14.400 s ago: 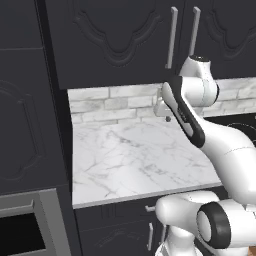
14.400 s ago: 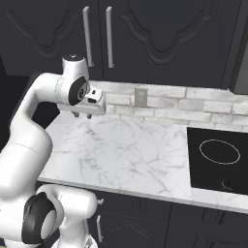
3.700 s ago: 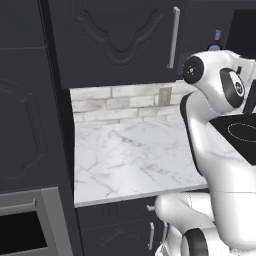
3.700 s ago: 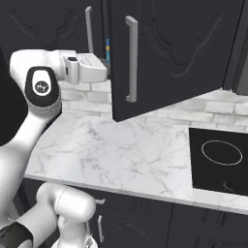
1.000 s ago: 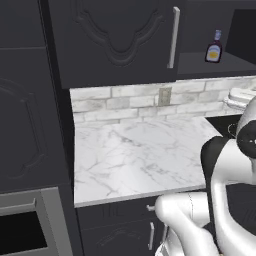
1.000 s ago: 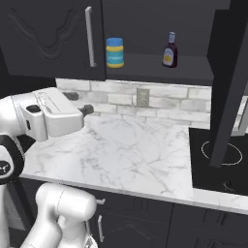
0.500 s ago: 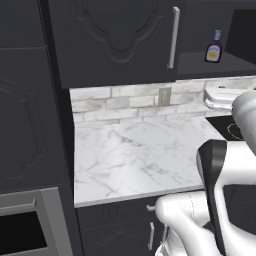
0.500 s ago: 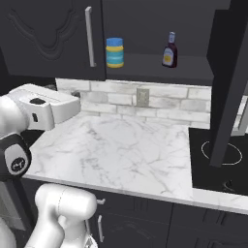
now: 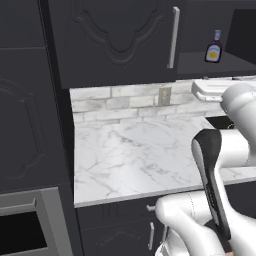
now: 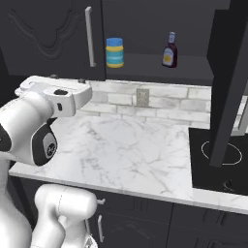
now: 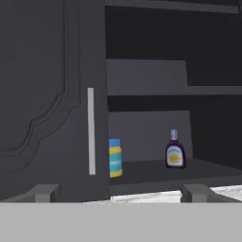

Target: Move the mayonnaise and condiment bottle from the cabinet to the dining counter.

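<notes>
The cabinet (image 10: 53, 34) has its right door (image 10: 231, 82) swung wide open and its left door shut. On its dark shelf (image 11: 156, 171) stand the mayonnaise (image 10: 115, 52) (image 11: 115, 158), a yellow jar with a blue lid, and to its right the condiment bottle (image 10: 169, 50) (image 9: 214, 47) (image 11: 175, 150), brown with a greyish cap. My gripper (image 11: 120, 191) (image 10: 67, 80) is open and empty. It hovers over the marble worktop, below shelf level and well short of it, facing the shelf. One fingertip (image 11: 45, 191) shows far from the other. The dining counter is out of view.
The shut left door carries a silver bar handle (image 11: 91, 131) (image 10: 89, 36) just left of the mayonnaise. A marble worktop (image 10: 126, 150) backed by brick tiles lies under the cabinet, with a black cooktop (image 10: 218, 155) at its right. The open door hangs over the cooktop.
Both cabinet doors were shut at first, then the right one swung open. Over the last second my hand has risen a little and shifted left, still open.
</notes>
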### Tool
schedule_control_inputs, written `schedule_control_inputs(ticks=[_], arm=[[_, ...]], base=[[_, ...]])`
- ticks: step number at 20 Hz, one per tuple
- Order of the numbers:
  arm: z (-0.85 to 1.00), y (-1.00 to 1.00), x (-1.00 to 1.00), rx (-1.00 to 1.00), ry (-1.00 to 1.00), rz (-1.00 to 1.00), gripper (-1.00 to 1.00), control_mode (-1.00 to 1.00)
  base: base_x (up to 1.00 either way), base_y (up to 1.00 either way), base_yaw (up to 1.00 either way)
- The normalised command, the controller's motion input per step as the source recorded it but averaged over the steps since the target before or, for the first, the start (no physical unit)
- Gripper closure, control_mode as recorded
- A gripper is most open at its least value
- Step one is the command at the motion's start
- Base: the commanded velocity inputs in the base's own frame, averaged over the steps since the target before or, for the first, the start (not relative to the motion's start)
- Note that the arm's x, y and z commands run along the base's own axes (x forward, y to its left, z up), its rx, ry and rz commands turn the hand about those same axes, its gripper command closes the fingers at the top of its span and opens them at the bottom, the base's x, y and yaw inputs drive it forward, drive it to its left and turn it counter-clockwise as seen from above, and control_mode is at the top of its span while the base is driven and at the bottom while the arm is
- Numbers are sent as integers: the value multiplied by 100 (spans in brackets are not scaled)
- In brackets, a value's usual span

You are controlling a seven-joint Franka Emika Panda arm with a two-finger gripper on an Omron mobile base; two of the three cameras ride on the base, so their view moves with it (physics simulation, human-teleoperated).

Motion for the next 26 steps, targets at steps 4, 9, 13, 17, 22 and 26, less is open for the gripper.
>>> schedule_control_inputs(ticks=[4, 9, 13, 17, 22, 26], arm=[[0, 17, 47, 0, -18, 1, -100, -100], [0, 14, 57, 0, -10, 0, -100, -100], [0, 4, 64, 0, 0, 0, -100, -100], [0, 0, 63, 0, 0, 1, -100, -100], [0, 0, 56, 0, 0, 3, -100, -100], [0, 1, 51, 0, 0, 3, -100, -100]], base=[[0, 0, 0], [0, 0, 0], [0, 0, 0], [0, 0, 0], [0, 0, 0], [0, 0, 0]])
